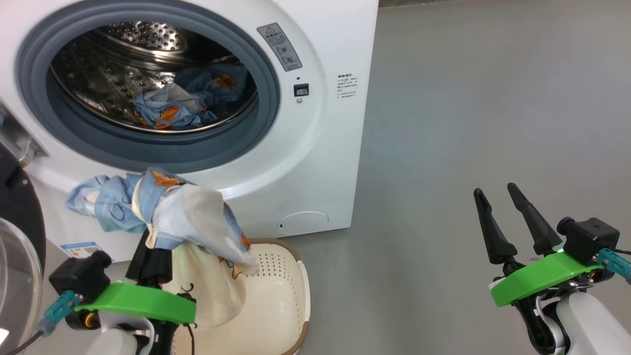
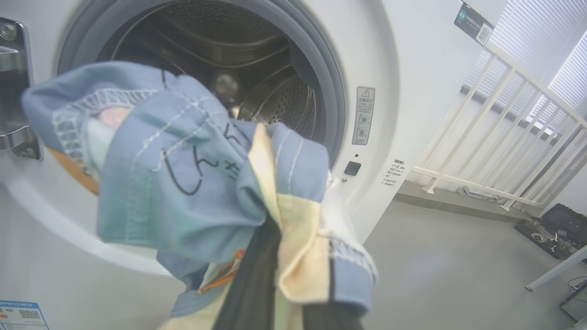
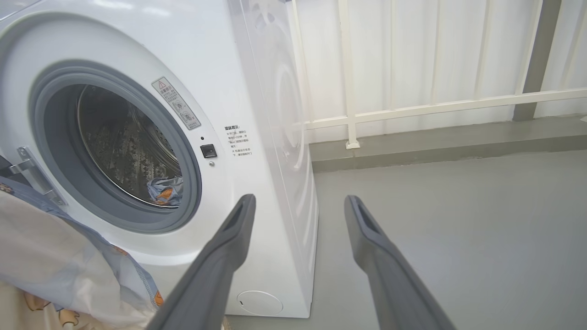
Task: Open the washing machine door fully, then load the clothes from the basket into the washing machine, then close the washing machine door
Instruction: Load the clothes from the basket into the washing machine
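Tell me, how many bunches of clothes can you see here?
2. One bunch lies in the drum; another bunch hangs from the left gripper over the basket. More may hide under it.

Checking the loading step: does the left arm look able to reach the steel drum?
Probably yes. The left gripper, shut on the light blue and cream clothes, sits below the open perforated steel drum; the glossy black round door is swung aside at left, nothing stands between.

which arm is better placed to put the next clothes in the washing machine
Left. The left gripper is shut on the clothes, held above the basket just below the washing machine opening. The right gripper is open, empty, off to the side over the floor.
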{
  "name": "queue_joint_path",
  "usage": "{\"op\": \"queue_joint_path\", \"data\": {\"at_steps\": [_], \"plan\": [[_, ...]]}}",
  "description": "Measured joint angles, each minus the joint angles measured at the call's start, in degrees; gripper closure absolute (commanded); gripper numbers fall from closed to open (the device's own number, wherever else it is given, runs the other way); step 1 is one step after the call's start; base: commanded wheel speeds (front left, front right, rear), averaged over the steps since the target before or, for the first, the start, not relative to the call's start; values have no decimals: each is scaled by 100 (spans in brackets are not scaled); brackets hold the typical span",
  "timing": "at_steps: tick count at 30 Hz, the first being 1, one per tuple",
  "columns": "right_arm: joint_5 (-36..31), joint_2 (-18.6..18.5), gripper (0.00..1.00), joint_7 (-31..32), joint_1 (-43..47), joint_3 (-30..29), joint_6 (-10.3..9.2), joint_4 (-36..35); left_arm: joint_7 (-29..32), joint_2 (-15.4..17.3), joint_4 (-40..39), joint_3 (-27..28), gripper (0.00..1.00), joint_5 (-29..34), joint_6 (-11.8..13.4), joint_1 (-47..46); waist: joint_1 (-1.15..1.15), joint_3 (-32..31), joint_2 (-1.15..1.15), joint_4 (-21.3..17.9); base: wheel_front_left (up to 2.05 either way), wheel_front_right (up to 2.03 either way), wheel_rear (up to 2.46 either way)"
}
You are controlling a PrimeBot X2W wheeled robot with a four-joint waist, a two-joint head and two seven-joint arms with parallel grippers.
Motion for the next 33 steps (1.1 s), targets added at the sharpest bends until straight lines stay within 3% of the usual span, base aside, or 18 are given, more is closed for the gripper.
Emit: {"op": "queue_joint_path", "data": {"at_steps": [10,18,33], "plan": [[2,-65,0,0,-5,83,0,-9,14,-56,-59,31,100,0,48,-104,0,128,0,-25,0,0,0],[1,-93,0,0,-57,149,0,-43,36,-5,366,133,100,-2,-13,-887,0,406,0,-109,0,0,0],[-103,5,0,-1,-671,142,0,-319,18,60,3015,416,100,100,-467,-3785,2,1621,0,-448,0,0,0]]}}
